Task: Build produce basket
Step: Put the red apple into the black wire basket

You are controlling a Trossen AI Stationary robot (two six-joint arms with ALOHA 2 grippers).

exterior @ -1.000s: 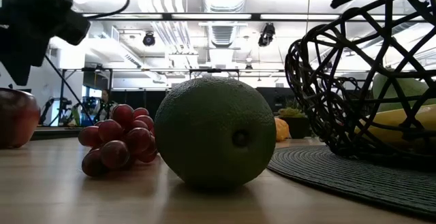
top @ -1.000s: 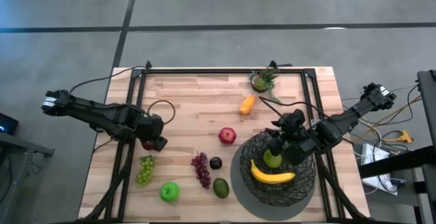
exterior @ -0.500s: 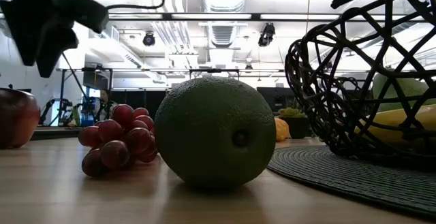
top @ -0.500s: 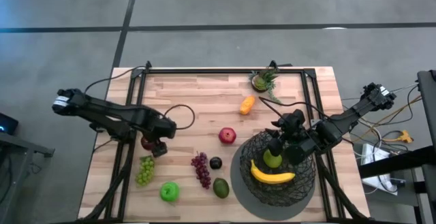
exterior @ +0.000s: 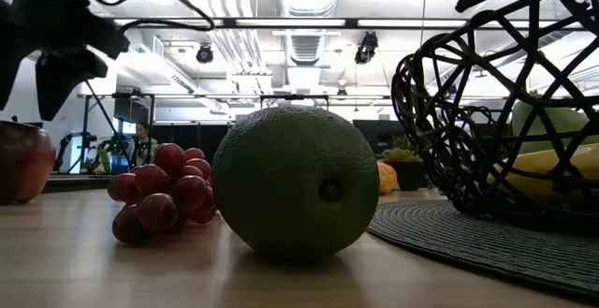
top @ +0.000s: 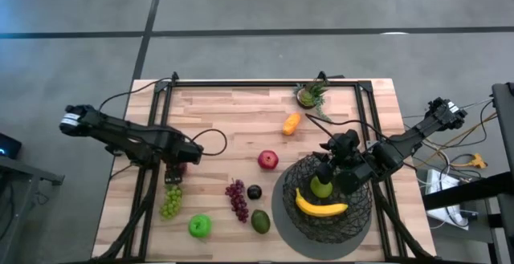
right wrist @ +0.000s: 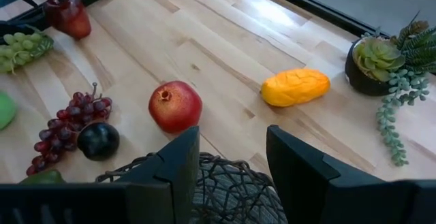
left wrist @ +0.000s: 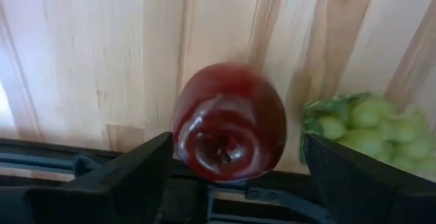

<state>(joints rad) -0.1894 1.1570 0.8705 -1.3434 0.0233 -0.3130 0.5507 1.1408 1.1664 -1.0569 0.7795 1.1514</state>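
High view: wooden worktop (top: 217, 119). Wire basket (top: 357, 216) sat on a grey mat at the right, holding a banana (top: 321, 208) and a green pear (top: 321, 188). Outside it lay a red apple (top: 267, 160), purple grapes (top: 238, 199), a plum (top: 254, 192), an avocado (top: 260, 221), a green apple (top: 199, 226), green grapes (top: 170, 201) and an orange piece (top: 291, 123). The left gripper (top: 174, 173) hung over the worktop's left edge beside the green grapes; the right gripper (top: 328, 170) waited above the basket rim.

Low view: avocado (exterior: 295, 193) foremost, purple grapes (exterior: 159, 194) behind, basket (exterior: 449, 111) at right.

Left wrist view: a dark red apple (left wrist: 229, 131) lay between the spread fingers (left wrist: 122, 183), not yet pinched; green grapes (left wrist: 364, 125) just beside it.

Right wrist view: fingers (right wrist: 170, 176) apart, holding nothing, above the basket (right wrist: 225, 183).

Step in hand, by judgement: picking up the dark red apple. Next move calls for lowering, closing on the apple without nudging the grapes, then carrying it to the basket.

Against half a second earlier: the left gripper had drawn back toward the worktop's left edge; the right arm was unchanged.
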